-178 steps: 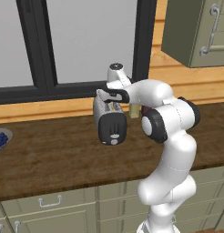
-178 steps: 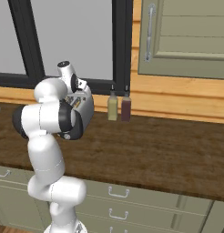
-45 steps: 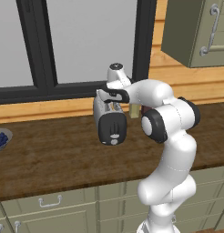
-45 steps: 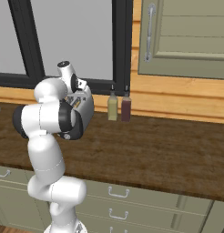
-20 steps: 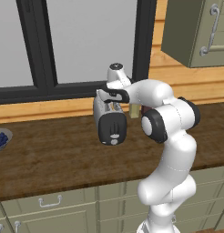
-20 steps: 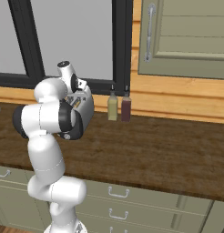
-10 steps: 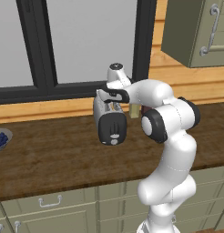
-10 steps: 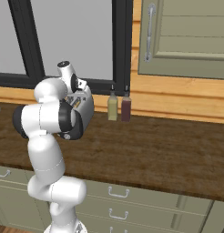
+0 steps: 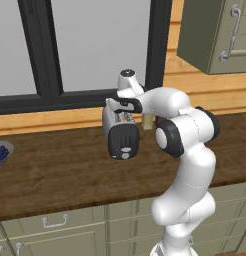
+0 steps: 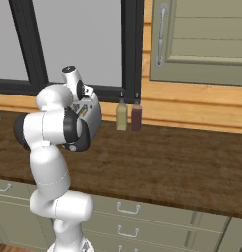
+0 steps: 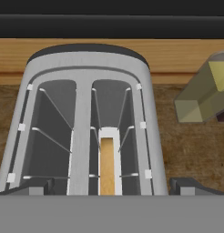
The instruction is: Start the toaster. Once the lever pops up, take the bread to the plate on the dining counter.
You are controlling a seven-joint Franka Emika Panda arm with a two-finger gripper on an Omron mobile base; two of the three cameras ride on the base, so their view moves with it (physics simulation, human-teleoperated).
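Nothing moved | claw (image 11: 107,184) open over toaster (image 9: 121,134) | bread (image 11: 107,166) in slot

Dark wood-grain worktop (image 9: 55,175) above sage-green drawers (image 10: 128,209) with metal handles. Behind, black-framed window (image 9: 95,45) over light wooden sill (image 9: 45,120). Green wall cupboard (image 10: 201,42) at upper right, on orange wood-panel wall (image 10: 192,106).

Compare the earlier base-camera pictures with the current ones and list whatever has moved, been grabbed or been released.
Nothing has visibly changed. The end effector stays open, poised above the toaster on the windowed counter, holding nothing. The bread sits down in one slot. The two bottles by the window and the bowl of berries are where they were.
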